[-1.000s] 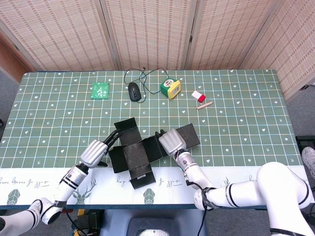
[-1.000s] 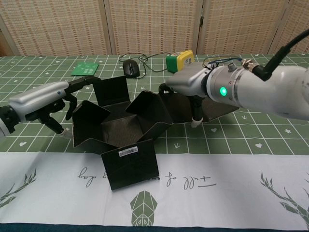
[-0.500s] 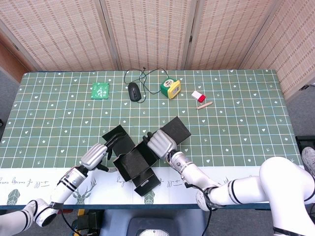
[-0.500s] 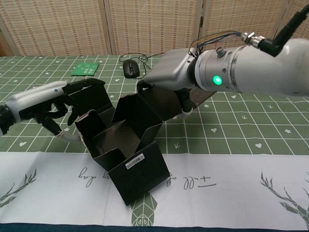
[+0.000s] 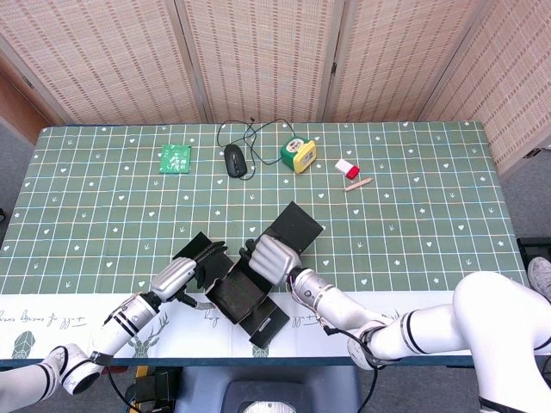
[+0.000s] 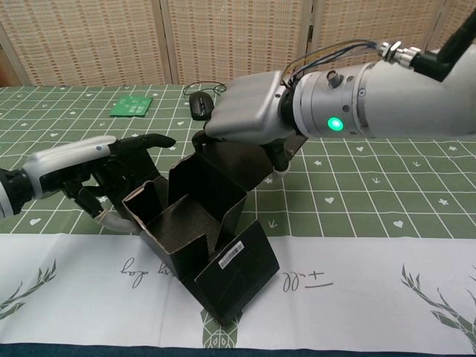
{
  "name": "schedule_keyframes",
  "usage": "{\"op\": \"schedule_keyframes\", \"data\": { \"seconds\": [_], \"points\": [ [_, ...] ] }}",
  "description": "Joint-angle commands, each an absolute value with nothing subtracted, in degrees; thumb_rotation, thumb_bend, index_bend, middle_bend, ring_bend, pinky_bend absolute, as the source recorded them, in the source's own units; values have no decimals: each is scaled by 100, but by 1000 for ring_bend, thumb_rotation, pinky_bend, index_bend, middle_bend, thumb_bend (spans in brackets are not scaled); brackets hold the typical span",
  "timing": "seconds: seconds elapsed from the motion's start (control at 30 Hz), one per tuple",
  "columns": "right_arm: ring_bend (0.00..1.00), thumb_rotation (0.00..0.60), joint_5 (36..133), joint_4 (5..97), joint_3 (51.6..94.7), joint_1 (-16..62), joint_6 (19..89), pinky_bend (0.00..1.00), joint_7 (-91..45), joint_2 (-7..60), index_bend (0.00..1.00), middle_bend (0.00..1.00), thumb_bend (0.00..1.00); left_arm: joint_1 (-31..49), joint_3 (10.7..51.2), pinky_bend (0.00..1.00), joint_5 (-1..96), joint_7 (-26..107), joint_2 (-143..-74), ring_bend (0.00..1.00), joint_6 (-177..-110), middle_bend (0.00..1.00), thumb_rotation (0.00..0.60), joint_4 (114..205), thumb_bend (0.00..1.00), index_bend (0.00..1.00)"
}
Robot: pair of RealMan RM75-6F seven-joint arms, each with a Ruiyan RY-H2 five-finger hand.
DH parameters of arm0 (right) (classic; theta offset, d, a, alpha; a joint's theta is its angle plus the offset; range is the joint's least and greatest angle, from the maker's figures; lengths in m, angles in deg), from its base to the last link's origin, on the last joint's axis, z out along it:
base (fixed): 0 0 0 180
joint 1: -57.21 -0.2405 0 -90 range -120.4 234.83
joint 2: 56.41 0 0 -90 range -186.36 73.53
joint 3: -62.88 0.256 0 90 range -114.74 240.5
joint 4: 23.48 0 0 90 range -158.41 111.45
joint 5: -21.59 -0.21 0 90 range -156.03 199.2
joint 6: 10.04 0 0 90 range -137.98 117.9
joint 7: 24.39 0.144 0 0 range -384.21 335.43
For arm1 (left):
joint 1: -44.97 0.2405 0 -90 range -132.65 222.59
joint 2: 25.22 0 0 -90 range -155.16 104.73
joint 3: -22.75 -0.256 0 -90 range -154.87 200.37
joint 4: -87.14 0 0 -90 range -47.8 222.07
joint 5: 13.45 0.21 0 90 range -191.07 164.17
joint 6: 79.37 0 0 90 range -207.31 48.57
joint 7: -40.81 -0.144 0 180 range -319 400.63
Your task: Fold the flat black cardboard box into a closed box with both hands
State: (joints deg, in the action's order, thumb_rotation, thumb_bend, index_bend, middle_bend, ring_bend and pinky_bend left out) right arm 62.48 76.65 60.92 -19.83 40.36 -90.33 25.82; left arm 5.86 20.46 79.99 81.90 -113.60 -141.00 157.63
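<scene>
The black cardboard box (image 5: 244, 291) lies half folded near the table's front edge, turned at an angle. Its side walls stand up around the base (image 6: 184, 223). The front flap (image 6: 239, 262) with a white barcode label lies out toward me. My left hand (image 5: 179, 277) (image 6: 83, 165) rests open against the left wall, with its fingers extended. My right hand (image 5: 270, 255) (image 6: 249, 113) grips the top of the right wall, and the far flap (image 5: 294, 225) sticks out behind it. What is under each palm is hidden.
At the back of the table lie a green card (image 5: 175, 158), a black mouse (image 5: 234, 160) with its cable, a green and yellow cube (image 5: 298, 155), a small red and white item (image 5: 345, 166) and a wooden peg (image 5: 357, 184). A white printed band (image 6: 357, 282) runs along the front edge.
The box has turned and slid toward the front edge. Its side walls have come up from nearly flat. Both hands have closed in on it from either side.
</scene>
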Motion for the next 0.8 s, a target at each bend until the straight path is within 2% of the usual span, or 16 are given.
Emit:
{"op": "schedule_keyframes", "data": {
  "seconds": [0.03, 0.33, 0.53, 0.8],
  "points": [
    [801, 600, 6377, 7694, 6045, -2024, 3995, 944, -8991, 2548, 206, 289, 288, 526, 2012, 979, 7953, 8538, -11305, 627, -13958, 0, 600, 15840, 94, 0],
    [801, 600, 6761, 7581, 5976, -2023, 4041, 944, -8851, 2599, 209, 290, 293, 401, 1895, 978, 7999, 9276, -11172, 635, -13733, 0, 600, 15946, 94, 3],
    [801, 600, 6983, 7483, 5971, -2004, 4050, 944, -8758, 2641, 209, 291, 294, 314, 1802, 978, 8065, 9777, -11135, 640, -13626, 0, 600, 16001, 94, 51],
    [801, 600, 7397, 7258, 5983, -2006, 3905, 944, -8575, 2722, 213, 293, 296, 245, 1667, 979, 8182, 10348, -11137, 644, -13600, 0, 600, 15991, 94, 67]
  ]
}}
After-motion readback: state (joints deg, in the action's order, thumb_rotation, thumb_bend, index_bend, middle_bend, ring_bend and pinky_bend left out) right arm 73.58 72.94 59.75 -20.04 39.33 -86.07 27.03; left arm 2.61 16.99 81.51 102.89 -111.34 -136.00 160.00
